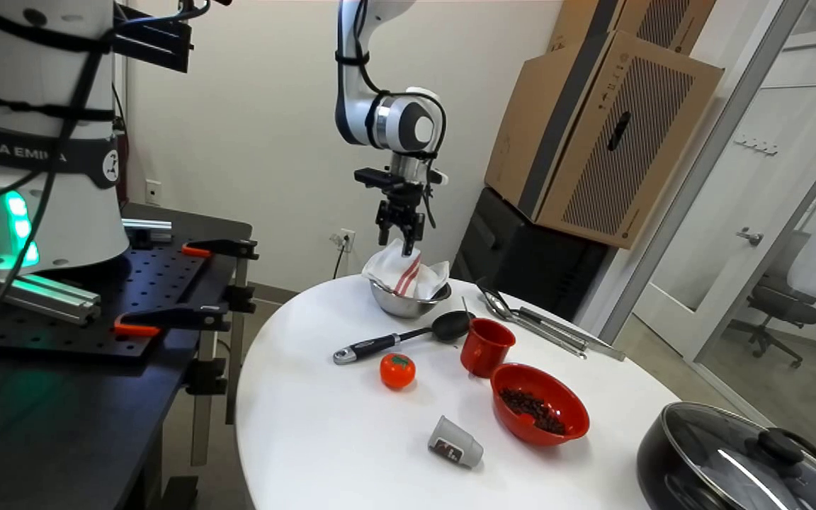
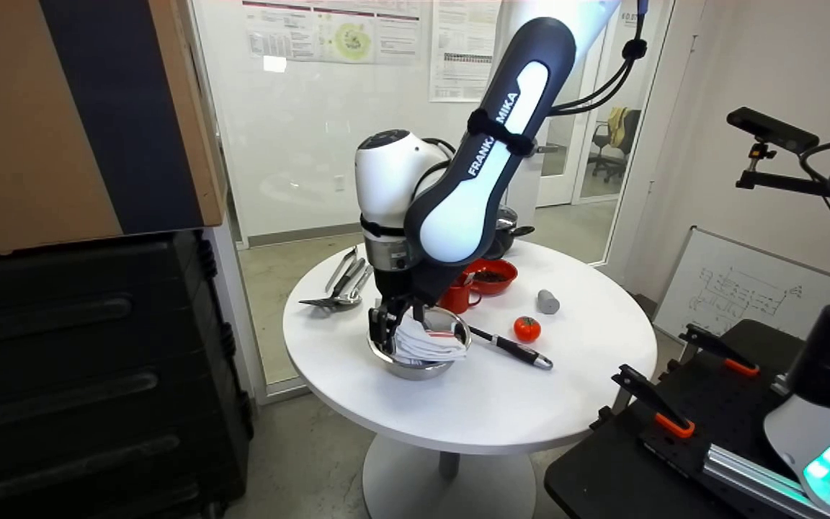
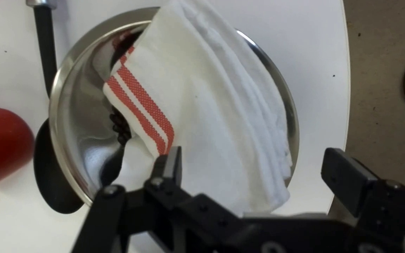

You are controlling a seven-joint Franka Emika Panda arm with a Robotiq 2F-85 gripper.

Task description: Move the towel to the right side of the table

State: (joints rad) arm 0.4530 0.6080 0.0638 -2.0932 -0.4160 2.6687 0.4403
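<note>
The towel is white with red stripes and lies folded in a steel bowl, shown in both exterior views (image 1: pixel 392 270) (image 2: pixel 426 344) and the wrist view (image 3: pixel 202 98). The steel bowl (image 1: pixel 408 306) stands near the edge of the round white table (image 1: pixel 323 425); it also shows in the wrist view (image 3: pixel 72 116). Dark beans and a dark utensil part show beside the towel inside it. My gripper (image 3: pixel 253 154) is open above the bowl, its fingers wide apart. One finger overlaps the towel's striped part in the wrist view; the other is beyond the bowl's rim. Contact cannot be told.
A black ladle (image 1: pixel 372 347) lies against the bowl. A red mug (image 1: pixel 487 347), tomato (image 1: pixel 397 371), red bowl (image 1: pixel 571 435) with beans, grey cup (image 1: pixel 455 443), metal utensils (image 1: pixel 557 330) and lidded pot (image 1: pixel 677 460) stand on the table. Stacked boxes (image 1: pixel 592 142) rise behind.
</note>
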